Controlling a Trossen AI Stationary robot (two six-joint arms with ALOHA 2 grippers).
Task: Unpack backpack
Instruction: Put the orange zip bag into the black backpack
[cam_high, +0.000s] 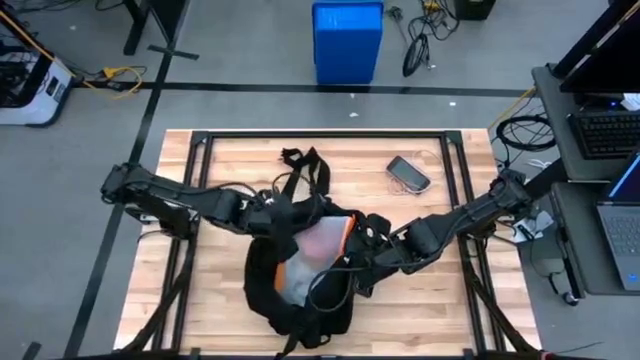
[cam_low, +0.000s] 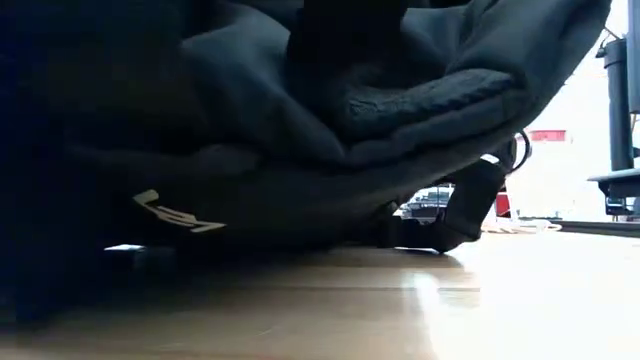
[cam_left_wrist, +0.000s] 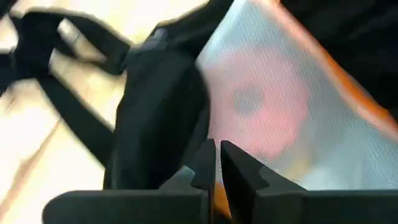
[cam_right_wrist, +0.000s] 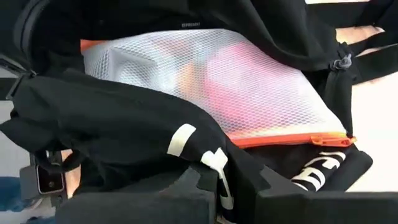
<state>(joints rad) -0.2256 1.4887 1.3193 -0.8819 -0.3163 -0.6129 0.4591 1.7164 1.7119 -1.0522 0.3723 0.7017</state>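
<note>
The backpack (cam_high: 300, 285) lies open at the counter's (cam_high: 455, 300) 6 o'clock; the left (cam_high: 297, 212) gripper is closed on nothing, while the right (cam_high: 368, 262) pinches the bag's fabric with near-closed fingers, seemingly to spread the mouth and bare the mesh pouch (cam_high: 315, 250).

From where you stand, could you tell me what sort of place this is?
Probably a robotics lab: a wooden workbench on grey flooring, a desk with a keyboard and a laptop alongside, and loose cables on the floor.

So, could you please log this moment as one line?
backpack: open, mid-table | mesh pouch: inside | left gripper: shut at pouch | right gripper: shut on backpack | phone: on table
</note>
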